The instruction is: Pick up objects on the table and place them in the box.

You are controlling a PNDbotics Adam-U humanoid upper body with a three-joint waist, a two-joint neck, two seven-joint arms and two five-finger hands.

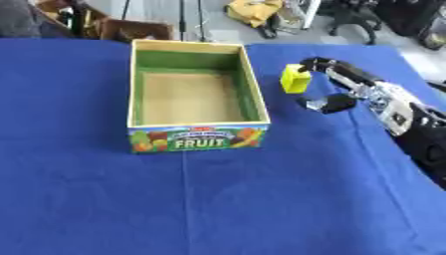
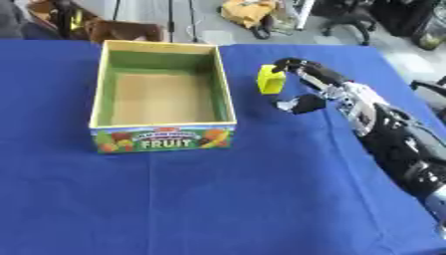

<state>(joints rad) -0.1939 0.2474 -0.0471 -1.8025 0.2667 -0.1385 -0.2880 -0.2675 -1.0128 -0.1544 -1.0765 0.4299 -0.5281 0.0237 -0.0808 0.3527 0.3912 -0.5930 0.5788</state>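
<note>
The right hand (image 1: 324, 84) is open at a yellow block (image 1: 295, 78), fingers above and thumb below, the block apparently still on the desk (image 1: 218, 199). Judged step: reaching to grasp it. The box (image 1: 197, 130), open-topped and marked FRUIT, stands just left of the hand and appears empty. Next the hand must close on the block, then lift it. The left hand is not visible.

My right hand (image 1: 324, 74) is open at the yellow block (image 1: 294, 79) just right of the open fruit box (image 1: 197, 130), a narrow strip of blue tablecloth (image 1: 218, 199) between them. The box's right wall (image 1: 254, 84) stands in the way leftward. The box interior is bare cardboard. Near and left, the cloth lies open.
</note>
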